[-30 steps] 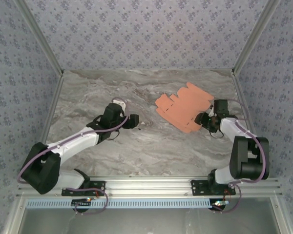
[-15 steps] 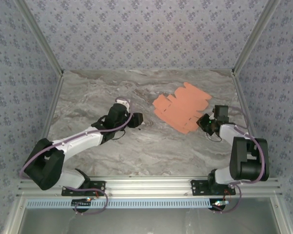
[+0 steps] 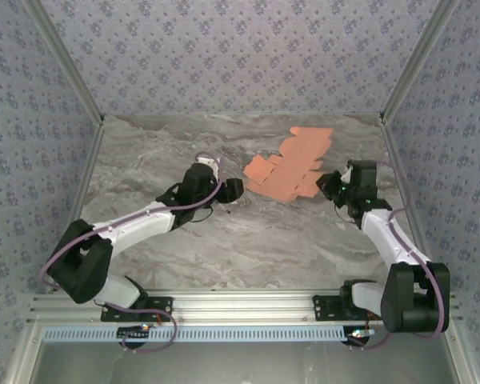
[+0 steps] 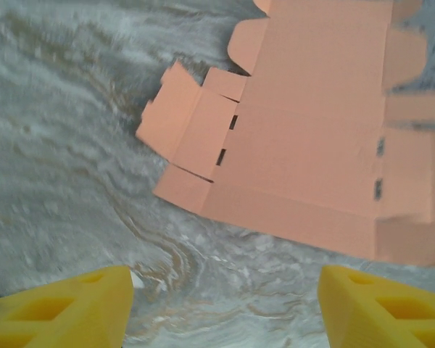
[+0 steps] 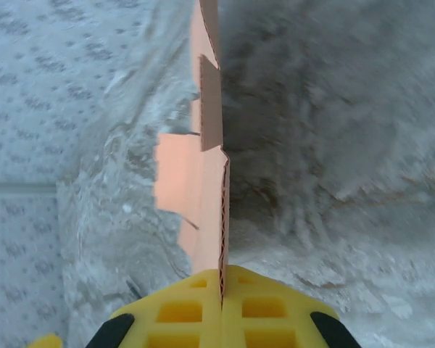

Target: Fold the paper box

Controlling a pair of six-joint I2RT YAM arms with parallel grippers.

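Note:
The paper box [image 3: 292, 164] is a flat salmon-orange die-cut sheet with tabs and slots, held up over the back right of the marble table. My right gripper [image 3: 326, 183] is shut on the sheet's near right edge; in the right wrist view the cardboard [image 5: 203, 167] runs edge-on out of the closed yellow pads [image 5: 177, 308]. My left gripper [image 3: 237, 190] stands open just left of the sheet's near left corner, apart from it. In the left wrist view the sheet [image 4: 312, 138] lies ahead of the spread yellow fingertips [image 4: 65, 304], with bare table between them.
The marble table [image 3: 184, 240] is walled by patterned fabric panels on three sides. An aluminium rail [image 3: 240, 306] runs along the near edge, where both arm bases are bolted. Open tabletop lies in front and to the left of the sheet.
The right gripper has pulled and turned the sheet toward the back, its far end now near the rear wall. The left gripper has moved right, closer to the sheet's left corner.

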